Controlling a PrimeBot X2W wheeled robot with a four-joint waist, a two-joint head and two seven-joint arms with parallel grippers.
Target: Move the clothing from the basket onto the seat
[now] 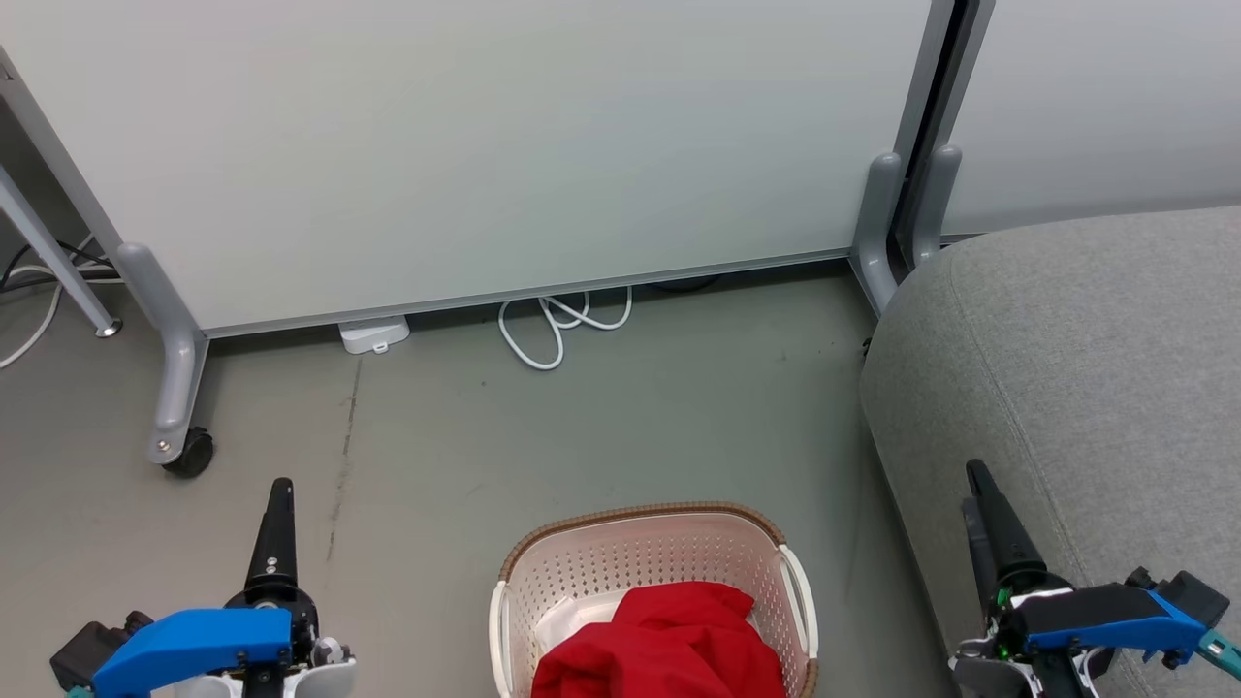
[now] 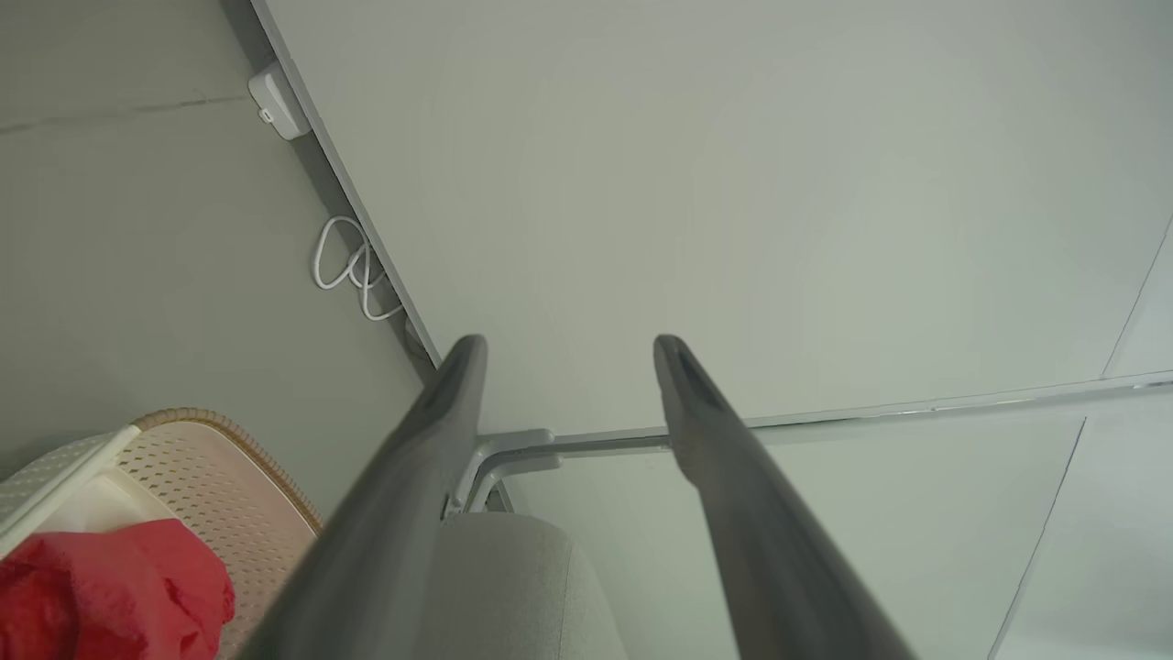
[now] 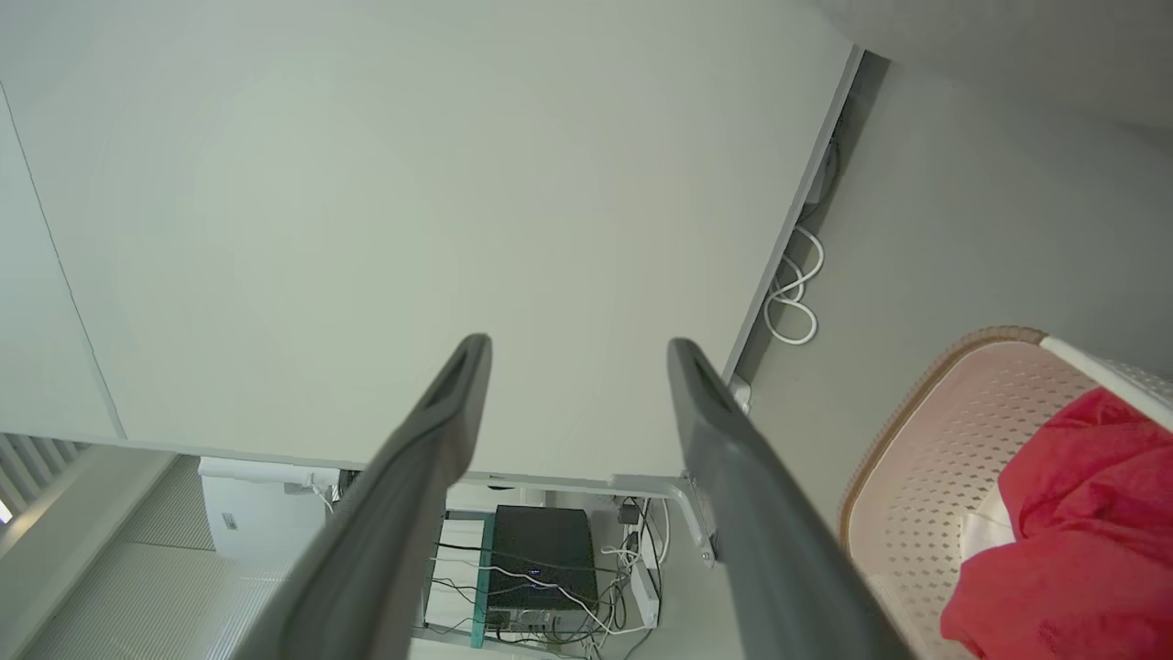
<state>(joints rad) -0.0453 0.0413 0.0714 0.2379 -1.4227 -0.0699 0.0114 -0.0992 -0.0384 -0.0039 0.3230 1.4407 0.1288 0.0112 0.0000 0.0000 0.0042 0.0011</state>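
The cream basket [image 1: 654,567] with a brown rim stands on the floor at the bottom middle of the head view. Bright red clothing [image 1: 669,640] lies bunched inside it, with a white patch showing at its left side. The large grey seat [image 1: 1086,368] fills the right side. My left gripper [image 1: 281,494] hovers open over the floor, left of the basket. Beside the seat's front edge, my right gripper [image 1: 974,477] is open and empty. The left wrist view shows the basket [image 2: 229,486], the clothing [image 2: 110,587] and the seat [image 2: 513,577]. The right wrist view shows the basket [image 3: 926,458] and the clothing [image 3: 1081,513].
A pale partition panel [image 1: 485,145] stands behind the basket on grey feet, one with a black caster [image 1: 189,454]. A white cable loop [image 1: 557,325] and a small white box [image 1: 373,334] lie at its base. Bare grey floor [image 1: 582,427] separates the panel and the basket.
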